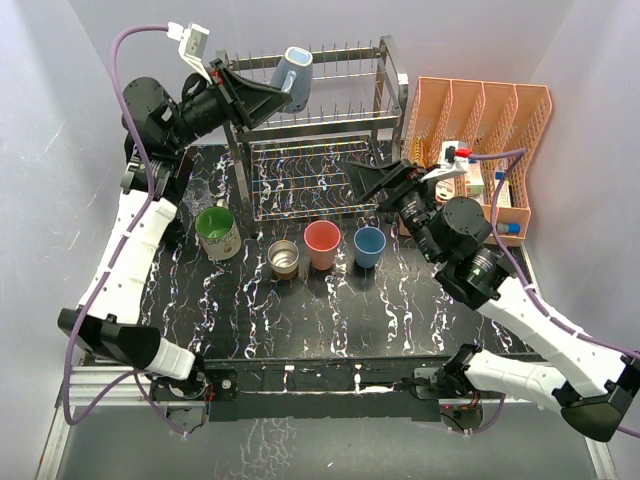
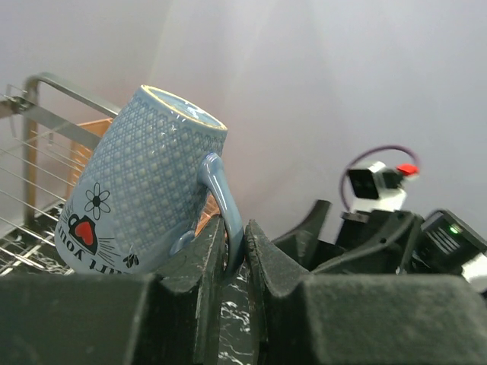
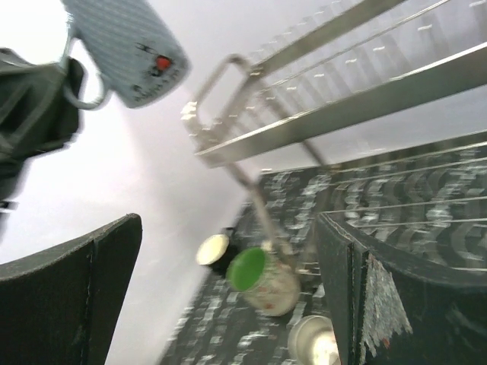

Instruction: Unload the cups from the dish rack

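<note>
While tight on mug handle [image 2: 219, 188], left gripper [image 2: 237, 242]

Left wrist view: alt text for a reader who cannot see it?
The left gripper is shut on the handle of a tilted grey-blue mug printed with a flower and red heart. The dish rack shows at the left edge, the right arm low on the right.

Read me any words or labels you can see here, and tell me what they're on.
"you": upside-down black print on the blue mug, the rest cut off.
Boxes in the orange organizer: print too small to read.
Nothing else is legible.
</note>
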Robot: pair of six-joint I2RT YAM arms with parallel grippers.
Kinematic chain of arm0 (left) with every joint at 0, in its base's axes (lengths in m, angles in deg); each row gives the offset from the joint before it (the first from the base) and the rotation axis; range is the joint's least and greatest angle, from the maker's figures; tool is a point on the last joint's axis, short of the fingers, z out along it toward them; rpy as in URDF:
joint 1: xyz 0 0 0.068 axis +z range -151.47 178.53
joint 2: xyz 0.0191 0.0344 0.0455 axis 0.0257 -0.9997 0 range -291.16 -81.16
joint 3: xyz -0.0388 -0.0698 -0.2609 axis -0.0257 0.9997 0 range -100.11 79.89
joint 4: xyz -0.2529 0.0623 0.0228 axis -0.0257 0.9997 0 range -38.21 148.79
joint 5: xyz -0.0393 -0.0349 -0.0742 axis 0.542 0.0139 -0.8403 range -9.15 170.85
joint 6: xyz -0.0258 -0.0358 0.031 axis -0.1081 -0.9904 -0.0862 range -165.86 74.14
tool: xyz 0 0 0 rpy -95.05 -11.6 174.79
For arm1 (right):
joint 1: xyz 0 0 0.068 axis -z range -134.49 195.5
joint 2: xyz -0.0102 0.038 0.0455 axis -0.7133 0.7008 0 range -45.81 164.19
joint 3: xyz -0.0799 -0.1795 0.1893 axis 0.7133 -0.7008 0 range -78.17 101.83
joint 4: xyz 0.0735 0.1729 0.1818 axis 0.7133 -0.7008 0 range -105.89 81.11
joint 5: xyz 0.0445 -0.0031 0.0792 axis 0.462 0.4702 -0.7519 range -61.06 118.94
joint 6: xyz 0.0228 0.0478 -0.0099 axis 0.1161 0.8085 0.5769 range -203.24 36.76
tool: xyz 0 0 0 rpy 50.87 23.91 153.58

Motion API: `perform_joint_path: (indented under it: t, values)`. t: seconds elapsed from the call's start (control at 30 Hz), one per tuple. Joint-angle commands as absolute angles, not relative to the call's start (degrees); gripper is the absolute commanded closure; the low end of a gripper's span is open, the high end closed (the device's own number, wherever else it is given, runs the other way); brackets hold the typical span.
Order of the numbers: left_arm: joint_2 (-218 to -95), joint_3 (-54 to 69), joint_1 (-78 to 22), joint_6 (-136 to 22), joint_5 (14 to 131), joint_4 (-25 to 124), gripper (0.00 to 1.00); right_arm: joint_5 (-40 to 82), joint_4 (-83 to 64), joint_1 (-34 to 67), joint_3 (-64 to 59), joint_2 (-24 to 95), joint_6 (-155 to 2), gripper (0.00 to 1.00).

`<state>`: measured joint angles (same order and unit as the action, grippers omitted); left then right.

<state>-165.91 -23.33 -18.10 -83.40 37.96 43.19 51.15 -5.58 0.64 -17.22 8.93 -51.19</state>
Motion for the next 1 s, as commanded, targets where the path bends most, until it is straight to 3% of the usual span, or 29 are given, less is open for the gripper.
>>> perform_joint_path:
  t: [0.0,0.1,0.2,0.3,0.63,0.97]
  values:
    - [-160.0,-20.3,-18.3,-87.3,33.7,33.9,1.00,35.0,9.2,1.9,-19.4,10.6,-35.3,0.01]
    - [-159.1,-19.6,-18.3,-88.9,33.1,32.7,1.00,29.3,22.0,3.1,-25.4,12.8,-20.0,0.01]
    - [-157.7,-19.5,-18.3,-90.5,32.5,31.6,1.00,26.8,46.4,4.5,-33.0,18.6,-0.8,0.01]
    - [-157.3,-19.9,-18.3,-91.5,31.7,30.7,1.00,26.1,63.1,4.6,-31.7,28.1,11.1,0.01]
    - [-156.6,-20.5,-18.3,-93.3,29.4,28.4,1.00,30.7,78.4,5.7,-17.7,41.4,20.3,0.02]
    - [-156.9,-20.8,-18.3,-94.8,29.4,26.9,1.00,29.1,80.3,5.9,-8.7,48.4,24.0,0.02]
